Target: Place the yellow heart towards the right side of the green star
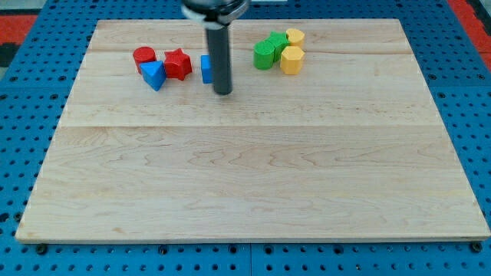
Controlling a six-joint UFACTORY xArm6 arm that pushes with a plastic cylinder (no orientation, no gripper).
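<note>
Starting nearest the view's bottom, the table (253,192) lies bare across its whole lower half. Farther up, my tip (223,92) rests on the wood at the centre-left, a plain rod with no jaws, so nothing is clenched or released. Just behind the rod, at its 11 o'clock, a blue block (205,68) is half hidden. Toward 9 o'clock sit the red star (178,64), the blue triangle (153,75) and the red cylinder (143,55), bunched together.

The cluster that matters lies at roughly 2 o'clock from my tip, near the table's far edge. Two green blocks (269,50) touch each other; which is the star I cannot tell for sure. Touching them at their 3 o'clock are a yellow block (291,59) and, farther back, a second yellow one (295,36), probably the heart. It already seems to lie right of the greens, so the coming move looks like a small nudge
</note>
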